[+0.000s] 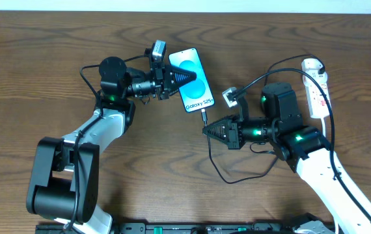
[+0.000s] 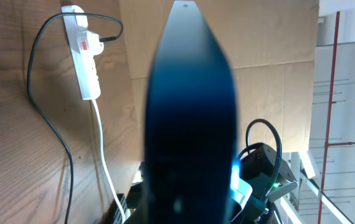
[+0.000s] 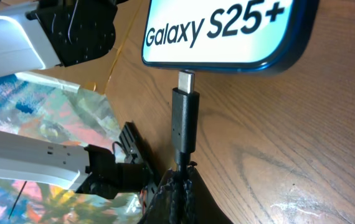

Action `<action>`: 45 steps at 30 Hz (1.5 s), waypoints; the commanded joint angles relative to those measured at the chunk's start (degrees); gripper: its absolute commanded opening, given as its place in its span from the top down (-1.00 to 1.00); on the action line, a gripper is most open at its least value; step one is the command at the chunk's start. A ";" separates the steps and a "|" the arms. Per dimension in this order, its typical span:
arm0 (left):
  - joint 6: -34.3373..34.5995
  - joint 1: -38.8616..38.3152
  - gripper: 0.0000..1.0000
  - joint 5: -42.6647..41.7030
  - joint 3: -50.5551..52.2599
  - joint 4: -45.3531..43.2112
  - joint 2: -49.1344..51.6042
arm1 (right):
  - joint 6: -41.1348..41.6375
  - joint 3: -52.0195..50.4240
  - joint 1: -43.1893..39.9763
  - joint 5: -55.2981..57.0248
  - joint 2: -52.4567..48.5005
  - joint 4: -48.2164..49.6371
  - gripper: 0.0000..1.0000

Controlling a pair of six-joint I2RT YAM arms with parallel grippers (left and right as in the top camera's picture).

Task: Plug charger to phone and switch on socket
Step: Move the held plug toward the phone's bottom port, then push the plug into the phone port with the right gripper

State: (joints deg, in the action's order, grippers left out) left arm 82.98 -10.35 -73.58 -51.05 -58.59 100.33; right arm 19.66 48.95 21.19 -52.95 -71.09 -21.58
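**Phone.** You will find the phone (image 1: 196,97) held screen-up above the table (image 1: 140,169) by the left gripper, left of centre and slightly skewed. Its lower short edge faces the right arm. The screen is lit blue-cyan and reads "Galaxy S25+".

**Left gripper.** The left gripper (image 1: 194,77) reaches in from the phone's left long edge. In the overhead view you see it as one black wedge lying across the screen. The left wrist view gives only a dark blur down the middle, so you cannot tell how far the jaws stand apart, but the phone is clamped between them.

**Right gripper.** The right gripper (image 1: 209,130) sits just below the phone's lower edge, pointing left. Its fingers are pressed together on the charger (image 3: 184,121), pinching it where the cable meets the plug body.

**Charger.** The plug stands in line with the phone's lower edge. Its metal tip meets that edge, with a short length of bare metal showing (you cannot tell whether it is fully seated). The rest of the black cable loops across the table beneath the right arm.

**Socket.** The socket (image 1: 316,88) lies at the far right of the table, well apart from the phone. A black lead enters it near its far end, beside a red mark. Its white cord (image 2: 101,149) trails off from the opposite end.
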 commanded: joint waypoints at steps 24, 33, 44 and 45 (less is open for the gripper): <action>4.11 -0.11 0.85 -2.91 -1.75 -8.61 -0.68 | 6.40 -0.04 0.61 -7.30 -0.20 2.51 0.98; 2.16 -0.11 0.85 -3.80 -1.75 -8.59 -0.68 | 3.91 -0.04 0.61 -7.39 -0.20 -1.18 0.98; 0.81 -0.07 0.85 -4.48 -1.75 -8.59 -0.68 | 0.87 -0.04 0.61 -5.70 -0.20 -2.91 0.98; 0.26 -0.07 0.85 -4.87 -1.75 -8.57 -0.68 | -0.09 -0.04 0.61 -5.68 -0.20 -2.89 0.98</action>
State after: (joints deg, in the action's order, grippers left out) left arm 85.41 -10.35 -76.84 -51.05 -66.35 100.42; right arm 22.48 48.95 21.26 -58.46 -71.16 -24.45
